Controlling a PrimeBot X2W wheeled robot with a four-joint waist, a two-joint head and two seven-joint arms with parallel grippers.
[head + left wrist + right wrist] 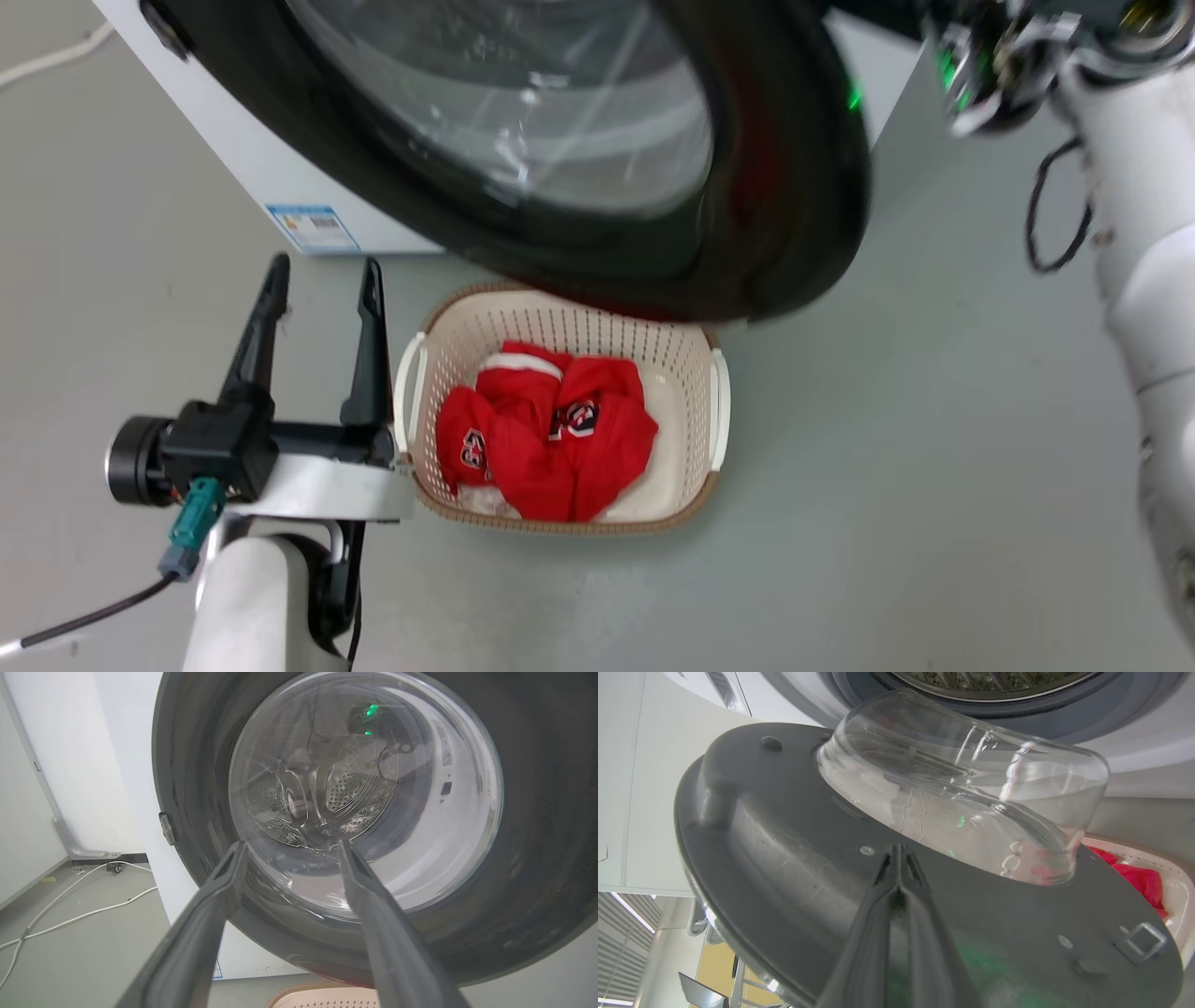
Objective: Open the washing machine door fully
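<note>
The washing machine door point(784, 187) is a big glossy black ring around a clear glass centre. It stands partly swung out from the white machine point(252, 159) and overhangs the basket. In the right wrist view I see its grey inner face point(784, 835) and bulging glass bowl point(962, 788). My right gripper point(899, 848) is shut, its tips touching that inner face just below the bowl, with nothing between the fingers. My left gripper point(322, 280) is open and empty at the lower left, pointing at the door's outer face point(537, 812) without touching it.
A beige laundry basket point(597, 327) holding red clothing point(551, 429) sits on the grey floor under the door's lower edge. The drum opening point(994, 681) shows behind the door. White cables point(70, 914) lie on the floor left of the machine. A metal latch hook point(1141, 940) sticks out of the door's inner rim.
</note>
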